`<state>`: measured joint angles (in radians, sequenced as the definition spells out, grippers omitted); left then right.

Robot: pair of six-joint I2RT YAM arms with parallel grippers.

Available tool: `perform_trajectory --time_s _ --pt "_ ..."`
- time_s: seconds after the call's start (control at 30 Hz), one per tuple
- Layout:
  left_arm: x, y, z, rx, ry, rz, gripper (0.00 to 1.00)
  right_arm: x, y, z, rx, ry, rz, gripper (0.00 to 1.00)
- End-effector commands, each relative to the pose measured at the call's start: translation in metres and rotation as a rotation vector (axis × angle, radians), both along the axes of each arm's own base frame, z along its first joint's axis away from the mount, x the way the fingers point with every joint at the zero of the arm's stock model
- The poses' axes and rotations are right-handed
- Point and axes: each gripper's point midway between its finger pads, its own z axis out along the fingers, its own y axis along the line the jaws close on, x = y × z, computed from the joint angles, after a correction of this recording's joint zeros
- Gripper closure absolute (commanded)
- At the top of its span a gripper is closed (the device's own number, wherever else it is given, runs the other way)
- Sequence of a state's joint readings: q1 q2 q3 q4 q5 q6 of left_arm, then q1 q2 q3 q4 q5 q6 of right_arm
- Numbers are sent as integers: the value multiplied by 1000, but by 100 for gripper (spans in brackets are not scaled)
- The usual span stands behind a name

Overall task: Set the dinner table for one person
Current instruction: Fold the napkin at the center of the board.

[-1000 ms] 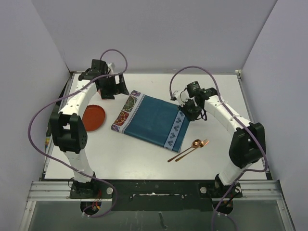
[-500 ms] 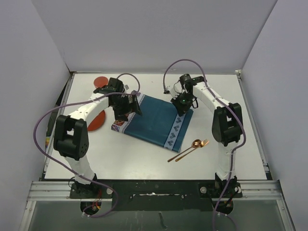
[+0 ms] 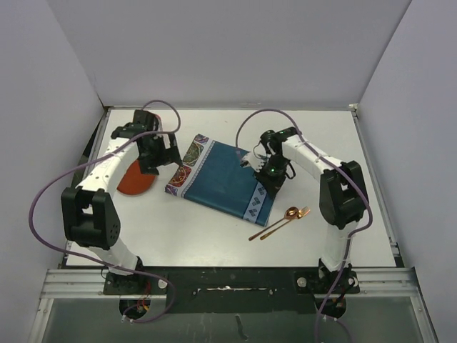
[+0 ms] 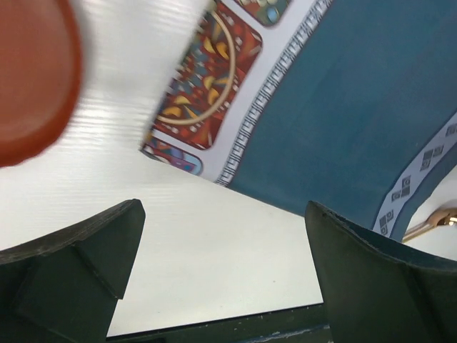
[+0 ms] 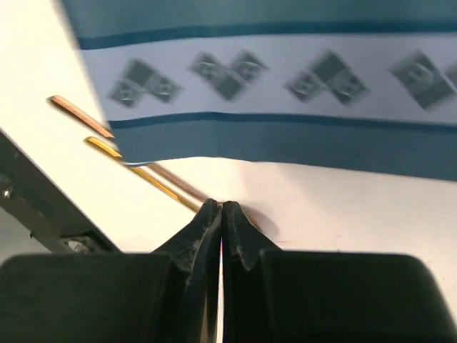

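On the white dinner table (image 3: 214, 239) a teal placemat (image 3: 225, 179) with patterned ends lies at an angle. My left gripper (image 3: 161, 158) hangs open between the mat's left end and a red plate (image 3: 134, 180). The left wrist view shows only bare table (image 4: 214, 243) between the wide-apart fingers (image 4: 78, 264), with the plate (image 4: 28, 78) and mat (image 4: 357, 107) beyond. My right gripper (image 3: 270, 179) is shut and empty at the mat's right end. In the right wrist view its tips (image 5: 221, 209) meet just off the mat's patterned border (image 5: 285, 78).
A copper spoon and fork (image 3: 282, 221) lie side by side on the table, near the mat's right corner; their handles (image 5: 143, 173) show past the right fingertips. White walls enclose the table on three sides. The arm bases stand at the near edge.
The left arm swung from over the mat's left end back toward the plate, still open. The right gripper slid from the mat's far edge down to its right end, still shut.
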<state>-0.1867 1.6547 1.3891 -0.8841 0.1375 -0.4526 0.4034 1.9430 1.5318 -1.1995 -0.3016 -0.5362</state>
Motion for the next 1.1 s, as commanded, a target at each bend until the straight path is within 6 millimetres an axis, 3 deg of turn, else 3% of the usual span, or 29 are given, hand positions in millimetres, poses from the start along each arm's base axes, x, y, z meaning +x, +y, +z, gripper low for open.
perform_trajectory --time_s 0.0,0.07,0.2,0.3,0.47,0.7,0.87,1.07 --pt "13 26 18 -5 -27 28 2 -65 45 36 -4 -18 324 100" --pt "21 28 17 -59 -54 55 2 -83 67 34 -20 -54 458 100" --pt "36 44 7 -86 -73 117 2 -85 108 7 5 -96 565 100" --pt "44 40 15 -106 -93 90 2 -91 122 -18 -13 -52 589 100" --pt "46 30 18 -137 -115 54 2 -98 125 -42 -53 -28 619 100" --pt "43 24 3 -132 -106 39 2 -95 126 -66 -78 -18 613 100" --pt "43 20 0 -127 -101 19 2 -98 123 -72 -82 -3 622 100" --pt "42 14 -2 -119 -102 -1 2 -84 99 -71 -128 -27 611 100"
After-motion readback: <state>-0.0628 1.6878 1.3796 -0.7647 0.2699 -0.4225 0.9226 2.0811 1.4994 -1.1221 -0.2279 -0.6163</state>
